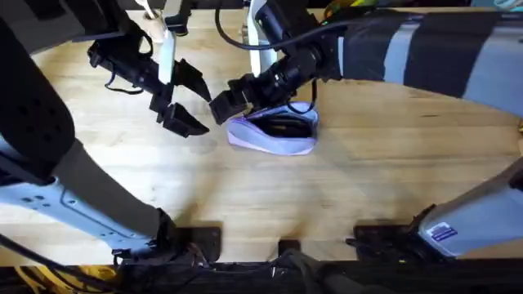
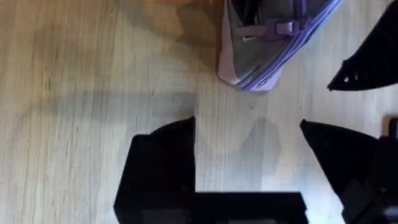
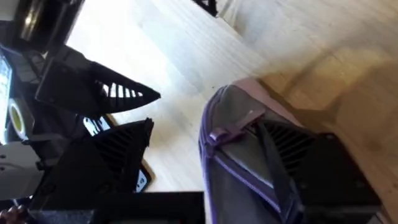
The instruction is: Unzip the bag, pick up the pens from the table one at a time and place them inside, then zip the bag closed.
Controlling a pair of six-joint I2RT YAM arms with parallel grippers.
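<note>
- The right end effector [image 1: 245,95] sits at the bag's [image 1: 274,131] left end, its black fingers spread apart; in the right wrist view one finger [image 3: 311,162] lies against or inside the bag's [image 3: 242,155] open mouth while the other [image 3: 106,162] stays outside it on the far side. I cannot tell whether it actually grips the fabric.
- The left end effector [image 1: 181,102] hangs just left of the bag, apart from it, its two black fingers wide open with nothing between them; in the left wrist view bare wood shows between its fingers [image 2: 161,162].
- The lavender bag [image 2: 273,37] lies on the desk [image 1: 343,188] near the middle, its zipper open, with dark contents showing inside. A small purple zipper pull [image 2: 283,28] lies on its grey-lavender side, next to a short white mark I cannot read.
- A dark pen [image 1: 286,126] shape lies inside the open bag.
- The right arm carries a blue-and-white label [image 1: 442,233] near its base; its writing is too small to read.
- A yellow roll [image 3: 15,118] and a small blue tag sit in the background beyond the gripper in the right wrist view; nothing legible there.
</note>
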